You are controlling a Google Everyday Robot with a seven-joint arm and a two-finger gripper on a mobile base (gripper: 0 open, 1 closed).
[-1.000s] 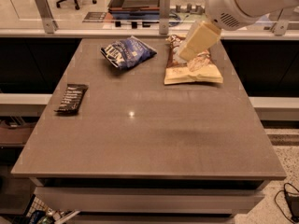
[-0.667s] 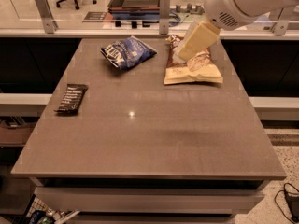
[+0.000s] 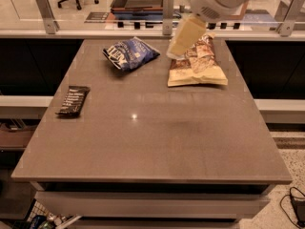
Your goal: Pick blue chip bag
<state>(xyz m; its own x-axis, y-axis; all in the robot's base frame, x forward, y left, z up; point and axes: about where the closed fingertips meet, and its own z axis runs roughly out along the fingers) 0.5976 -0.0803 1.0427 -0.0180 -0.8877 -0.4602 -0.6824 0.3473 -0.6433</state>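
The blue chip bag lies at the far left-centre of the brown table. It is crinkled and dark blue with white lettering and a black end. My gripper hangs from the white arm at the top right, above the table's far edge. It is to the right of the blue bag, apart from it, and overlaps the upper left corner of the tan-yellow chip bag.
A slim black wrapped bar lies near the table's left edge. A glass-and-metal railing runs behind the table. A low shelf edge sits to the right, and cables lie on the floor at bottom right.
The arm and gripper have shifted slightly to the left, toward the blue bag. The bags and the bar have not moved.
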